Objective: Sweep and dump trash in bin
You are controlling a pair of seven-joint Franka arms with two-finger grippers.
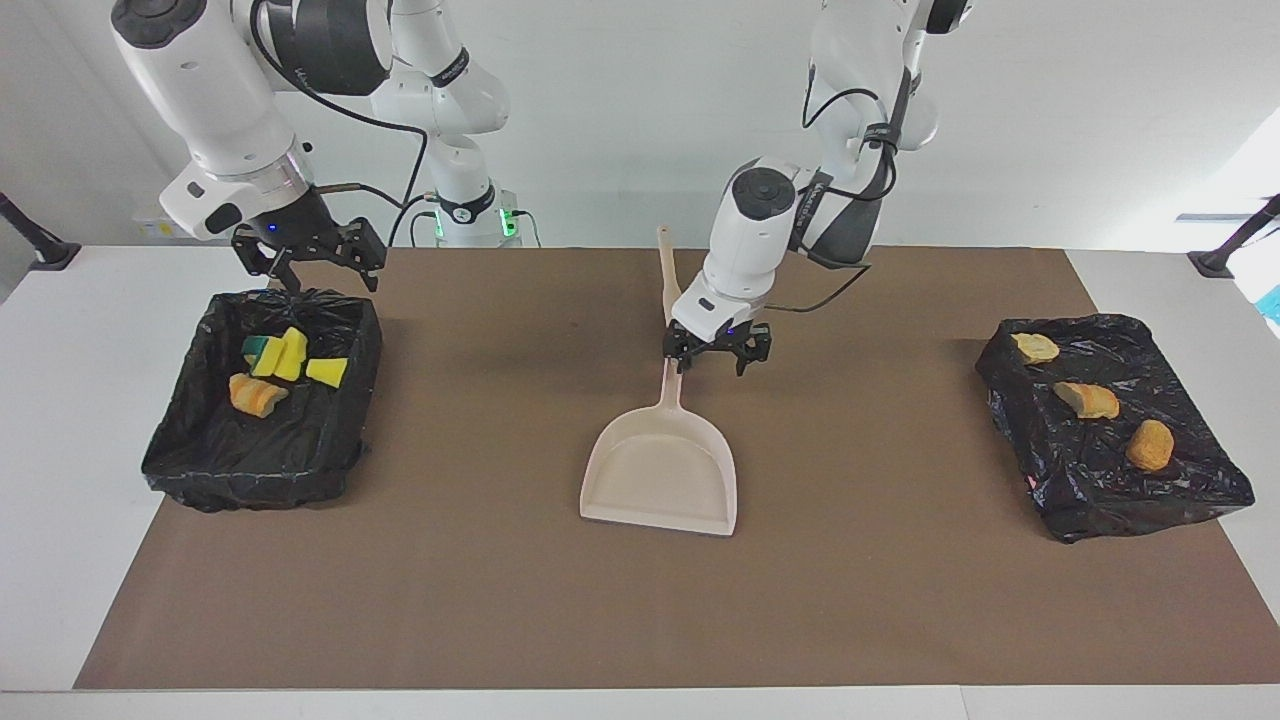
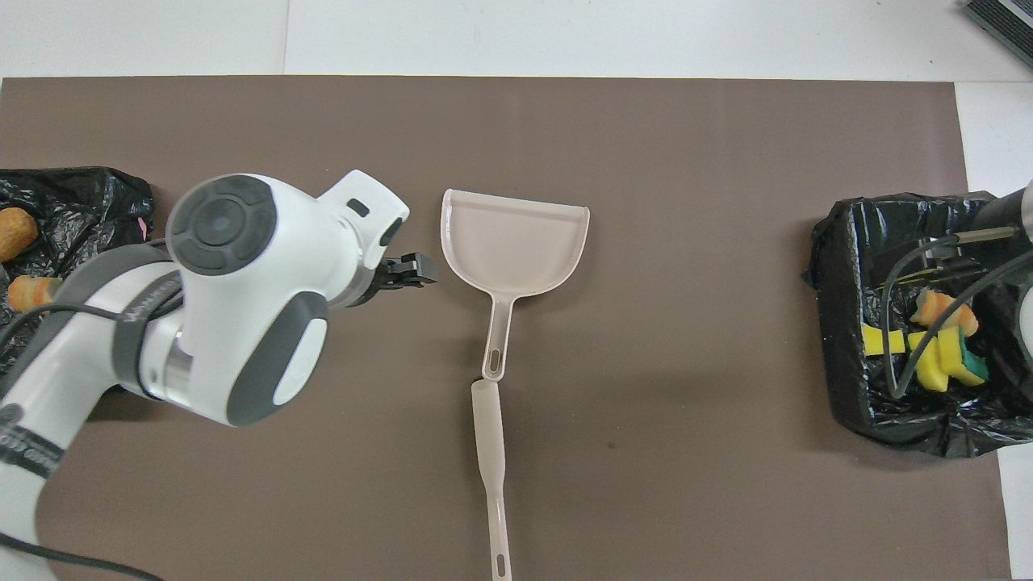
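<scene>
A: How far along is the sweeping?

B: On the worktop, green, yellow and orange scraps already lie in the bin. The dustpan sits empty mid-worktop.

A: The grippers?

B: The left gripper, spread and empty, hovers beside the dustpan's handle. The right gripper, spread, hangs over the bin's rim.

Beige dustpan and brush on a brown mat; green-and-yellow, orange-striped scraps in a black-lined bin; white counter
</scene>
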